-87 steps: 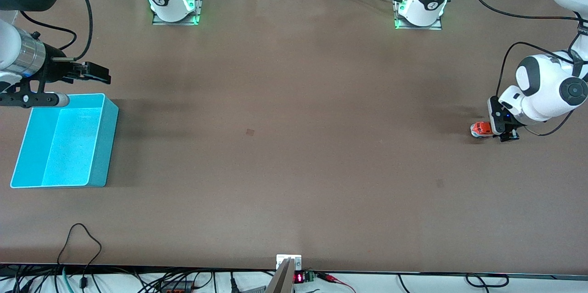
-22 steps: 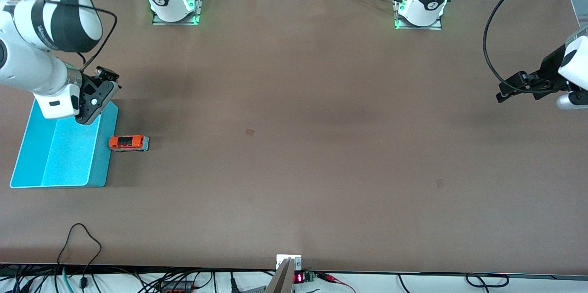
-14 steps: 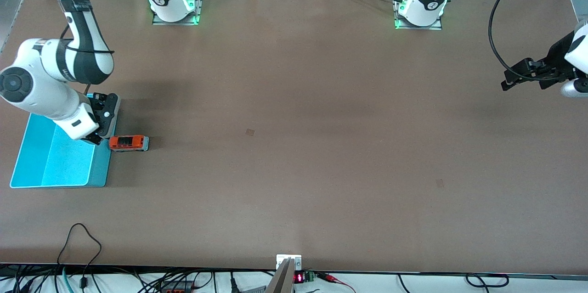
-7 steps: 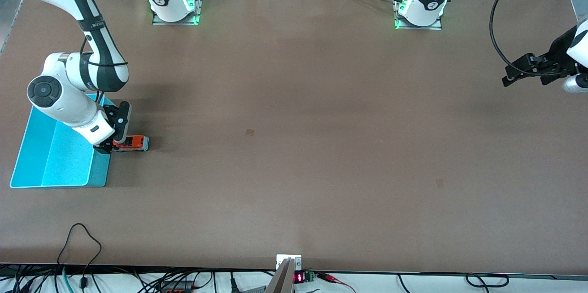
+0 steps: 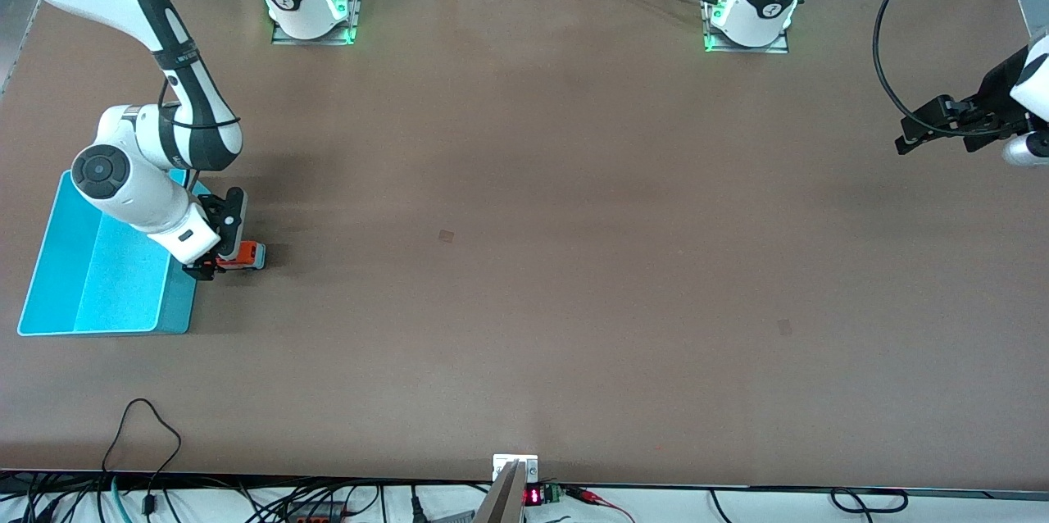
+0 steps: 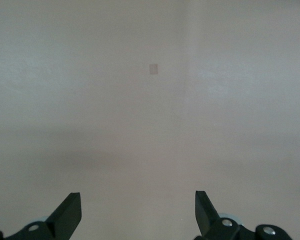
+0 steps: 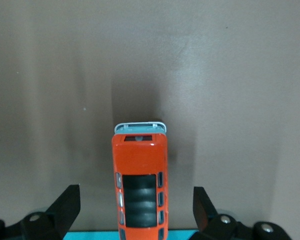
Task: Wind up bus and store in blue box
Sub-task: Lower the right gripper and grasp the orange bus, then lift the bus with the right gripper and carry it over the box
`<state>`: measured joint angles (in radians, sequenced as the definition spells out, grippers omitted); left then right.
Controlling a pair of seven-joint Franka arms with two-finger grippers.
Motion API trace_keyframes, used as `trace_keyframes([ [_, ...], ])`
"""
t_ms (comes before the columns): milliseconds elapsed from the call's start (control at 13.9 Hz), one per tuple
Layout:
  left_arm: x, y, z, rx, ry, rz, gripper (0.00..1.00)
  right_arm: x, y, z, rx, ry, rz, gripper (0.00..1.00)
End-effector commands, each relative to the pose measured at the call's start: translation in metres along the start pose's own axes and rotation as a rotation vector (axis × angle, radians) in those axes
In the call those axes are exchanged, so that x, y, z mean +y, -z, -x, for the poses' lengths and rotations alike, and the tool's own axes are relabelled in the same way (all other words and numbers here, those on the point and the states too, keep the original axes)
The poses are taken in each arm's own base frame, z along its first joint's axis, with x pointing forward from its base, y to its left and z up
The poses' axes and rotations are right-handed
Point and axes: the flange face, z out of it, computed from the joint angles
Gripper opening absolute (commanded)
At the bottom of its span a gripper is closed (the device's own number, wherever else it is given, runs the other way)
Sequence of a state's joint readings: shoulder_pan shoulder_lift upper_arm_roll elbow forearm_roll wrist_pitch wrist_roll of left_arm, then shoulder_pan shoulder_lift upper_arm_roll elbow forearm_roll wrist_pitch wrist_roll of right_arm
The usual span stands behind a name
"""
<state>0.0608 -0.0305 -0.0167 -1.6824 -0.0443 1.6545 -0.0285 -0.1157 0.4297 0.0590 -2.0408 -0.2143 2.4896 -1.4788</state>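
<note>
With my right gripper [image 7: 135, 210] spread wide astride the bus [image 7: 139, 180], light hard plastic: pinch its flat sides; left gripper [image 6: 137, 215] waits, open.

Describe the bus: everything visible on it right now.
The bus is a small orange toy van with a dark roof panel, small side windows and a white-grey end bumper. It looks like glossy plastic. It sits upright on its wheels on the brown table, right beside the blue box wall. The right end effector is down over it, open, with one finger on each side and gaps showing; nothing grips it yet.
</note>
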Motion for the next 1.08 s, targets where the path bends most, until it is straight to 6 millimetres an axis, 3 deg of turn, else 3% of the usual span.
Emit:
trace_keyframes([
  [0,0.003,0.005,0.004,0.009,0.000,-0.004,1.00,0.001,-0.010,0.004,0.005,0.019,0.015,1.00],
  [574,0.005,0.007,0.002,0.018,-0.003,-0.001,1.00,0.001,-0.028,0.002,0.016,0.014,0.019,1.00],
  [645,0.004,0.007,0.001,0.031,-0.001,0.000,1.00,0.001,-0.028,0.002,0.016,0.014,0.019,0.92],
  [717,0.005,0.007,-0.001,0.043,-0.003,0.000,1.00,0.001,-0.028,0.001,0.016,0.016,0.019,0.67],
  [789,0.005,0.007,-0.002,0.043,-0.003,0.000,1.00,0.000,-0.029,0.002,0.015,0.019,0.016,0.17],
  [860,0.005,0.006,-0.001,0.041,-0.002,0.000,1.00,0.000,-0.029,0.001,0.015,0.022,0.014,0.04],
  [1004,0.005,0.006,-0.001,0.041,-0.002,0.000,1.00,0.000,-0.028,0.001,0.016,0.016,0.013,0.00],
])
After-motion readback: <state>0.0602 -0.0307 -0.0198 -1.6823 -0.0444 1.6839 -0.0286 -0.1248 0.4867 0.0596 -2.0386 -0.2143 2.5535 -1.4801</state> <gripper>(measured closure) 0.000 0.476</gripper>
